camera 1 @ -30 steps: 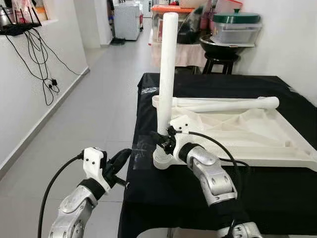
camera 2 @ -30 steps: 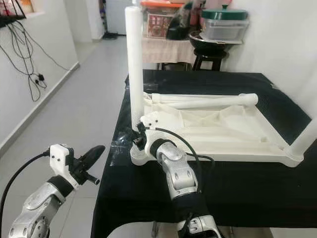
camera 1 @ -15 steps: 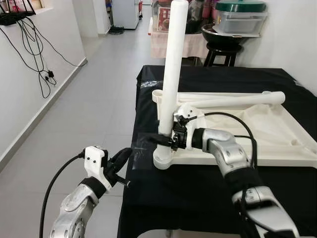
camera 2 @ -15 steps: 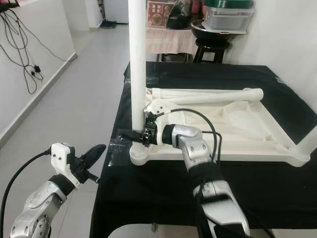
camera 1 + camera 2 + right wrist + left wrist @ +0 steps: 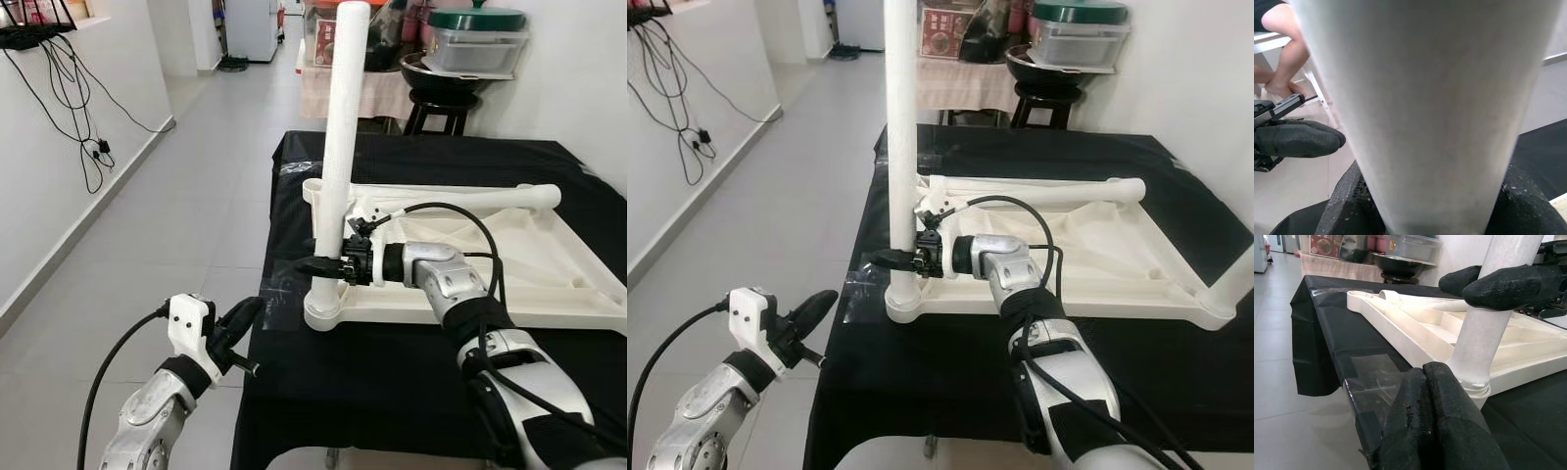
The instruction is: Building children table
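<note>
A white children's table top (image 5: 573, 311) lies upside down on a black-covered table (image 5: 343, 392). One white leg (image 5: 341, 117) stands upright in its near-left corner socket (image 5: 1475, 382). My right gripper (image 5: 328, 262) is shut on that leg just above the socket, one finger on each side (image 5: 1352, 205). A second leg (image 5: 470, 201) lies across the far side of the top, and a third (image 5: 1234, 279) rises at the near-right corner. My left gripper (image 5: 245, 313) hovers off the black table's left front corner, shut and holding nothing, its fingers (image 5: 1435, 416) pointing at the socket.
A stool (image 5: 441, 110) with pots and lidded boxes stands behind the table. Open tiled floor (image 5: 186, 196) runs along the left, with cables hanging on the left wall (image 5: 83, 127). A person's bare legs (image 5: 1283, 49) show beyond the leg in the right wrist view.
The right forearm has swung up from below and now reaches in from the right, still shut on the upright leg. The camera has shifted. The left arm has barely moved.
</note>
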`<state>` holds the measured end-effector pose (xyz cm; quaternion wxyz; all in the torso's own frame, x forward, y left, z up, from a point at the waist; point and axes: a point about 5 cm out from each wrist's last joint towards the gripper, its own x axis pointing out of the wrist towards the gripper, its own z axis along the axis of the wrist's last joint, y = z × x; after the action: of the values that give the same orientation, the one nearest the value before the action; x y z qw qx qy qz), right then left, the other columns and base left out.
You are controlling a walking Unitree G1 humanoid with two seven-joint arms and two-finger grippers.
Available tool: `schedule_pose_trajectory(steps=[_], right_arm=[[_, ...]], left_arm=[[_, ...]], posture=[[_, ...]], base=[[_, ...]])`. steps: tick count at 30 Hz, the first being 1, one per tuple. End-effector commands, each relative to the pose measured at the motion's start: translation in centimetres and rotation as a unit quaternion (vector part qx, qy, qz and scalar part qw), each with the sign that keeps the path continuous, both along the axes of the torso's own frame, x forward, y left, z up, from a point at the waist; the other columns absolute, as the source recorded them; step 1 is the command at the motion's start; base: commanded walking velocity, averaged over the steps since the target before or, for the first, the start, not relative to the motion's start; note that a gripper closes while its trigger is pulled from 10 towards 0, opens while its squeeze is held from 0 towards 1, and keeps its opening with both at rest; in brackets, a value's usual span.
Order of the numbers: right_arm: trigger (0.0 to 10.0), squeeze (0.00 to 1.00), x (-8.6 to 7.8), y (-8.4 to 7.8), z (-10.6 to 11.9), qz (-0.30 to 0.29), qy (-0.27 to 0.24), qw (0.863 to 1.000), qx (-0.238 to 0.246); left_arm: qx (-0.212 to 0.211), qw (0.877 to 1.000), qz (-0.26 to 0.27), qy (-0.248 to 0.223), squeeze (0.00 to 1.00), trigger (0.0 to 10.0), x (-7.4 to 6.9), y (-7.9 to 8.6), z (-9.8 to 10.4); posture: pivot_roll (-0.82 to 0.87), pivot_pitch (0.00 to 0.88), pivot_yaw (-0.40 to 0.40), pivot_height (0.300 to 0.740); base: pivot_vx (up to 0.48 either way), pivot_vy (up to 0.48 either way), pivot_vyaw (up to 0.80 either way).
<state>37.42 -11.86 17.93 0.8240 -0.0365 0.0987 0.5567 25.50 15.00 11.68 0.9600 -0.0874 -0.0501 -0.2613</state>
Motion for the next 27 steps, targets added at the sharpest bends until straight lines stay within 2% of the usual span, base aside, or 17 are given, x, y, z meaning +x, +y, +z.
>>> schedule_pose_trajectory(steps=[1, 5, 6, 7, 8, 9, 10, 11, 13, 14, 17, 20, 21, 23, 25, 26, 27], right_arm=[[0.0, 0.00, -0.3, -0.5, -0.6, 0.006, 0.014, 1.000, 0.010], [0.0, 0.00, -0.6, -0.9, -1.8, -0.035, 0.018, 0.999, 0.008], [0.0, 0.00, -0.7, -0.7, -2.9, -0.088, 0.023, 0.996, -0.005], [0.0, 0.00, -0.7, -0.4, -4.1, -0.160, 0.026, 0.986, -0.024], [0.0, 0.00, -0.7, -0.4, -4.1, -0.160, 0.026, 0.986, -0.024], [0.0, 0.00, -2.5, 0.8, -6.9, -0.287, 0.068, 0.955, -0.038], [0.0, 0.00, -4.4, 1.6, -7.8, -0.342, 0.068, 0.935, -0.058], [0.0, 0.00, -4.4, 1.6, -7.8, -0.342, 0.068, 0.935, -0.058], [0.0, 0.00, -5.5, 3.3, -6.1, -0.297, -0.019, 0.951, -0.083], [0.0, 0.00, -5.5, 3.3, -6.1, -0.297, -0.019, 0.951, -0.083], [0.0, 0.00, -3.8, 2.4, -7.0, -0.303, -0.005, 0.947, -0.107], [0.0, 0.00, -3.7, 2.6, -7.1, -0.300, 0.001, 0.948, -0.106], [10.0, 0.00, -3.6, 3.6, -6.6, -0.282, 0.004, 0.956, -0.082], [10.0, 0.00, -3.5, 4.2, -6.0, -0.251, 0.008, 0.966, -0.054], [10.0, 0.00, -3.5, 4.2, -6.0, -0.251, 0.008, 0.966, -0.054], [10.0, 1.00, -3.6, 4.6, -5.3, -0.225, 0.002, 0.974, -0.034], [10.0, 1.00, -3.9, 4.9, -4.3, -0.191, -0.002, 0.981, -0.012]], left_arm=[[0.002, 1.000, 0.001, 0.006, 0.00, 10.0, -0.2, 0.0, -0.1], [0.001, 1.000, 0.002, 0.005, 0.00, 10.0, -0.2, 0.1, -0.1], [0.001, 1.000, 0.003, 0.005, 0.00, 10.0, -0.3, 0.2, -0.1], [0.001, 1.000, 0.003, 0.005, 0.00, 10.0, -0.3, 0.4, 0.0], [0.001, 1.000, 0.003, 0.005, 0.00, 10.0, -0.3, 0.4, 0.0], [0.002, 1.000, 0.003, 0.006, 0.00, 10.0, -0.3, 0.5, 0.0], [0.003, 1.000, 0.001, 0.006, 0.00, 10.0, -0.3, 0.5, 0.0], [0.003, 1.000, 0.001, 0.006, 0.00, 10.0, -0.3, 0.5, 0.0], [0.007, 1.000, -0.003, 0.009, 0.00, 10.0, -0.1, 0.6, -0.1], [0.007, 1.000, -0.003, 0.009, 0.00, 10.0, -0.1, 0.6, -0.1], [0.006, 1.000, -0.005, 0.009, 0.00, 10.0, 0.0, 0.3, -0.1], [0.005, 1.000, 0.001, 0.008, 0.00, 10.0, -0.1, 0.3, -0.1], [0.003, 1.000, 0.008, 0.007, 0.00, 10.0, -0.3, 0.5, -0.1], [0.003, 1.000, 0.005, 0.009, 0.00, 10.0, -0.3, 0.5, -0.1], [0.003, 1.000, 0.005, 0.009, 0.00, 10.0, -0.3, 0.5, -0.1], [0.003, 1.000, 0.003, 0.009, 0.00, 10.0, -0.2, 0.5, -0.1], [0.004, 1.000, 0.001, 0.009, 0.00, 10.0, -0.1, 0.4, -0.1]], posture=[[0.06, 0.000, -0.070, 0.740], [0.04, 0.000, -0.079, 0.740], [0.04, 0.000, -0.078, 0.740], [0.02, 0.000, -0.066, 0.740], [0.02, 0.000, -0.066, 0.740], [0.01, 0.000, -0.058, 0.740], [0.01, 0.000, -0.058, 0.740], [0.01, 0.000, -0.058, 0.740], [-0.01, 0.000, -0.041, 0.740], [-0.01, 0.000, -0.041, 0.740], [0.03, 0.000, -0.079, 0.740], [0.04, 0.000, -0.080, 0.740], [0.04, 0.000, -0.079, 0.740], [0.04, 0.000, -0.075, 0.740], [0.04, 0.000, -0.075, 0.740], [0.04, 0.000, -0.067, 0.740], [0.03, 0.000, -0.059, 0.740]], base=[[0.000, 0.000, 0.00], [0.000, 0.000, 0.00], [0.000, 0.000, 0.00], [0.000, 0.000, 0.00], [0.000, 0.000, 0.00], [0.000, 0.000, 0.00], [0.000, 0.000, 0.00], [0.000, 0.000, 0.00], [0.000, 0.000, 0.00], [0.000, 0.000, 0.00], [0.000, 0.000, 0.00], [0.000, 0.000, 0.00], [0.000, 0.000, 0.00], [0.000, 0.000, 0.00], [0.000, 0.000, 0.00], [0.000, 0.000, 0.00], [0.000, 0.000, 0.00]])
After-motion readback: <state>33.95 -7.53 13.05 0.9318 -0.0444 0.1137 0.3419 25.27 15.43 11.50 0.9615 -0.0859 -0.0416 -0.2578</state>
